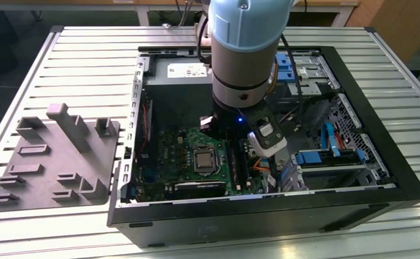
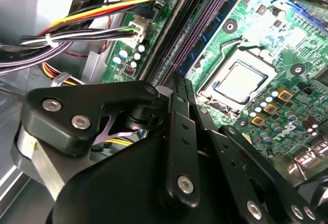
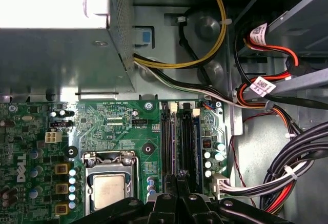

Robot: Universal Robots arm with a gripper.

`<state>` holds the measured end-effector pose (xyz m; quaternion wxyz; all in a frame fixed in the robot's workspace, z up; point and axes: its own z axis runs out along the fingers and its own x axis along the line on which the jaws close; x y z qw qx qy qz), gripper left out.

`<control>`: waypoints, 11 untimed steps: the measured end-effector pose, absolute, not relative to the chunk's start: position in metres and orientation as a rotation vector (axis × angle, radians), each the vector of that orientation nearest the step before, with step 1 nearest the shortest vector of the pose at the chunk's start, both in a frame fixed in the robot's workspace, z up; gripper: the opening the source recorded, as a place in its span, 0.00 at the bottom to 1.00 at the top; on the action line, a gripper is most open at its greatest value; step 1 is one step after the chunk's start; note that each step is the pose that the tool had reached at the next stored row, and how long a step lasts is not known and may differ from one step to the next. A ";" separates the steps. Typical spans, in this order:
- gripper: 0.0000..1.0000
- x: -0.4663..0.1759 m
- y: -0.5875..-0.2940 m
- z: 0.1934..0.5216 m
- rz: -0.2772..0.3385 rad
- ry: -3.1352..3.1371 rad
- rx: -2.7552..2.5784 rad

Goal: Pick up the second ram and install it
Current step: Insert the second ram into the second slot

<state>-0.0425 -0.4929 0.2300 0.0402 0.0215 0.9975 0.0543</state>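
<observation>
So, going from the exterior view's left: the grey plastic tray [image 1: 55, 162] with its upright blocks sits on the slatted metal table [image 1: 87, 59], just beside the open black PC case [image 1: 268, 216]. No stick is visible on the tray.

Inside the case the green motherboard [image 1: 174, 156] lies flat, with the CPU socket [image 1: 205, 160] around its middle. Just past the socket, towards the exterior view's right, are the long black memory slots [image 3: 167, 137], and the arm [image 1: 246, 54] comes straight down into the case over that spot.

In the first wrist view the gripper [image 3: 182, 177] has its tips right at the near end of the slots. The fingers [image 2: 177, 106] are drawn in tight against each other, basically closed. The second ram [image 3: 186, 142] looks to be the dark stick standing on edge in the slot line directly under those tips, right next to a neighbouring slot that also looks filled. I honestly can't tell whether the tips are pinching its top edge or only resting on it, or whether it's fully seated.

Further right there's a bundle of cables [image 3: 302, 157] in black, red and yellow, then the blue drive brackets [image 1: 318, 157] by the case's far wall.
</observation>
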 end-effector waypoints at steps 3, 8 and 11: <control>0.12 -0.042 -0.493 0.230 0.166 3.056 0.062; 0.12 -0.039 -0.493 0.230 0.166 3.057 0.062; 0.12 -0.039 -0.493 0.230 0.166 3.057 0.062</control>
